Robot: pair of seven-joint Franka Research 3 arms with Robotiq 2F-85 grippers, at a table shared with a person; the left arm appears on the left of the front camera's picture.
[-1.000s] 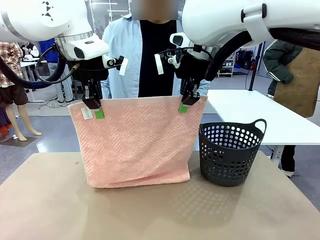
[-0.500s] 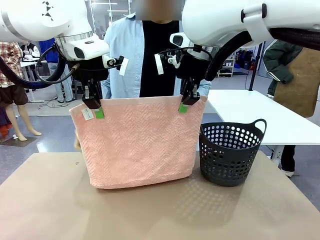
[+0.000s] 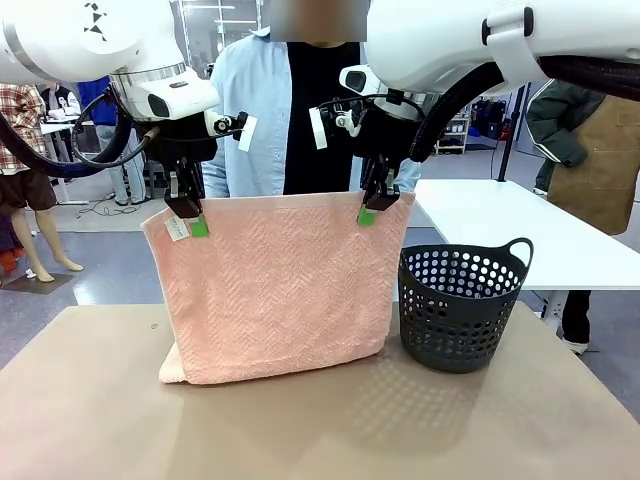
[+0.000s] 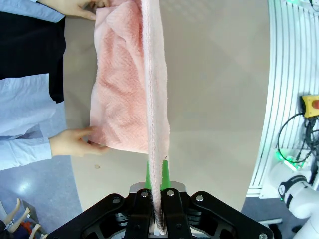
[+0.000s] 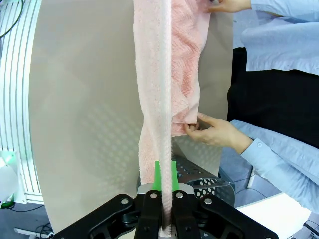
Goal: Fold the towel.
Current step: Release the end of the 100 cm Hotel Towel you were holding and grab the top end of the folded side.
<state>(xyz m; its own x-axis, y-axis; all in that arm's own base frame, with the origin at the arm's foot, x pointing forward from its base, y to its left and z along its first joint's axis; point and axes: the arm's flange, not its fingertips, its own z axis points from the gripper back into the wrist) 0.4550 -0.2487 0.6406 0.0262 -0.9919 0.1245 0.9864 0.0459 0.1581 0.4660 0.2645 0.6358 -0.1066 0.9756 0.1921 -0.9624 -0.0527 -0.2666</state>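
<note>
Left fingers (image 3: 198, 225) and right fingers (image 3: 367, 214) pinch the towel's (image 3: 280, 290) top corners; dark basket (image 3: 460, 305) just beside it (person's hands (image 5: 214, 130) grip its lower corners); my arms point down.

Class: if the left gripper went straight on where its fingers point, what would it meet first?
The left gripper clamps the salmon-pink terry towel; following that hanging cloth down, it likely meets the beige tabletop.
</note>
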